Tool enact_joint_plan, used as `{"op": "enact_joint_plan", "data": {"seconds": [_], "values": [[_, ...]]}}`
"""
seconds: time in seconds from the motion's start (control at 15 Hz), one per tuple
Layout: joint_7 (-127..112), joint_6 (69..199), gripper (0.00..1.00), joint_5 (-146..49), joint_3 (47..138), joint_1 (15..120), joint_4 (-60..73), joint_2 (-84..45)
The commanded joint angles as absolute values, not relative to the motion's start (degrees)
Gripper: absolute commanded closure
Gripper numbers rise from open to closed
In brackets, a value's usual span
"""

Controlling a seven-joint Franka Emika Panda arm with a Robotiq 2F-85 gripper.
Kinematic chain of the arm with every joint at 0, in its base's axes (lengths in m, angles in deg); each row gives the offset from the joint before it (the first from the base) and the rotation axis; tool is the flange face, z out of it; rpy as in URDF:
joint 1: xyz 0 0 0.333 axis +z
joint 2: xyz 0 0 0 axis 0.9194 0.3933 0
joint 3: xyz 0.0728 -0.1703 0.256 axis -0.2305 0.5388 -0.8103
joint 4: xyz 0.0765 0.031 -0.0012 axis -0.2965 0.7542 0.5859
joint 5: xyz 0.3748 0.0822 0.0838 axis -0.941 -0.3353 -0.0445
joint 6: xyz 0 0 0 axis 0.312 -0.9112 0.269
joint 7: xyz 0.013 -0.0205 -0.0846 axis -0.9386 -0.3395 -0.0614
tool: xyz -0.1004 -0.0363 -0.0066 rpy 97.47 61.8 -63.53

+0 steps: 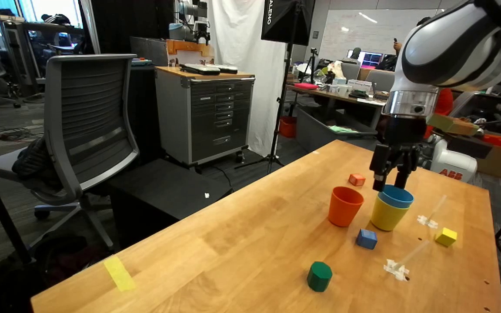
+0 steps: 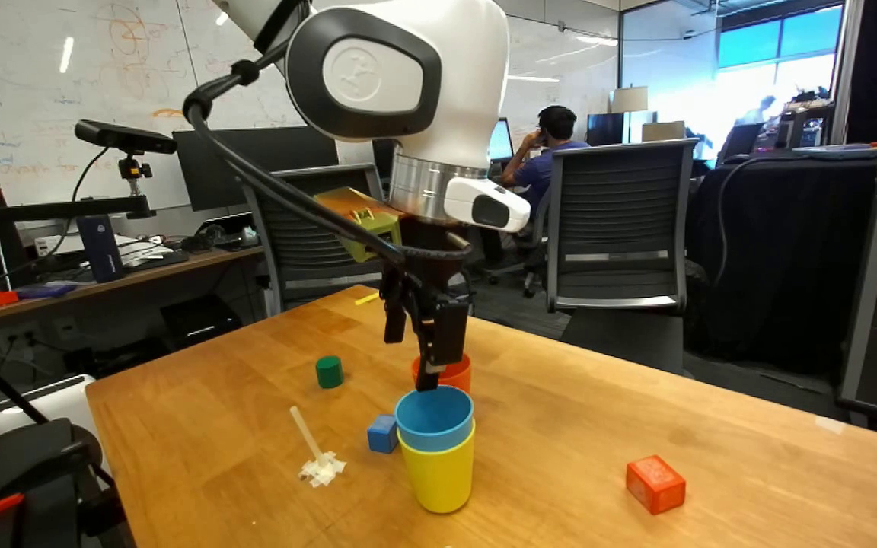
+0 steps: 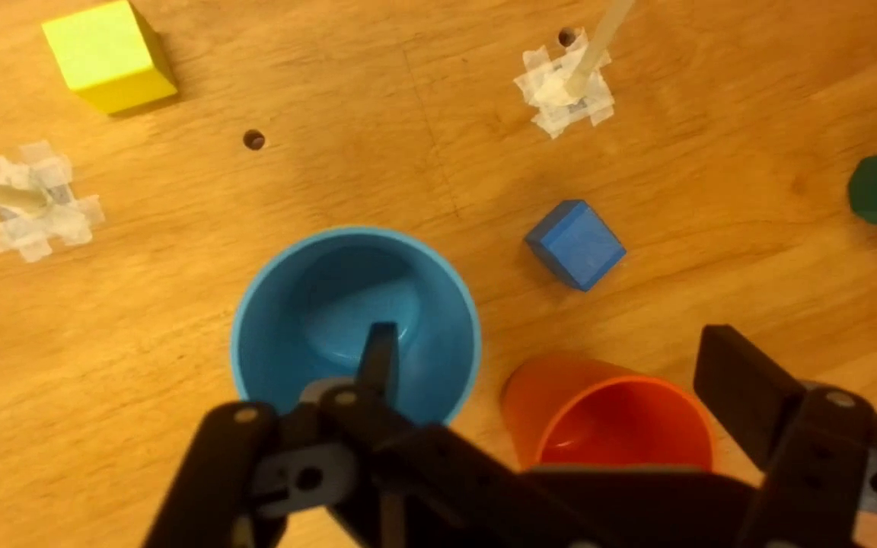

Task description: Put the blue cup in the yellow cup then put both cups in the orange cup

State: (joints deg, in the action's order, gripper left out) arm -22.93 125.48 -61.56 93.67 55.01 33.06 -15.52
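In an exterior view, the gripper (image 1: 389, 184), jaws parted and grasping nothing, hangs near the rim of the blue cup (image 1: 397, 198), which sits inside the yellow cup (image 1: 388, 216). The orange cup (image 1: 342, 209) stands just left. It seems wise to pinch both walls together, lift straight, then lower centred.

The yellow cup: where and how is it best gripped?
Probably the upper wall of the yellow cup, from above: the claw straddling it, one finger inside the blue cup, which sits nested with its open mouth up, so both walls could be pinched.
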Motion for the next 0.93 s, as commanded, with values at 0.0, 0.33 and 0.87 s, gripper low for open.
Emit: {"op": "enact_joint_plan", "data": {"seconds": [0.0,0.33,0.87], "values": [[-25.74,126.75,0.0,-63.77,92.62,54.99,37.95,-21.86],[-28.01,126.26,0.0,-64.93,92.95,55.2,40.62,-26.25],[-29.0,128.47,0.0,-67.62,93.8,55.51,43.0,-30.15]]}}
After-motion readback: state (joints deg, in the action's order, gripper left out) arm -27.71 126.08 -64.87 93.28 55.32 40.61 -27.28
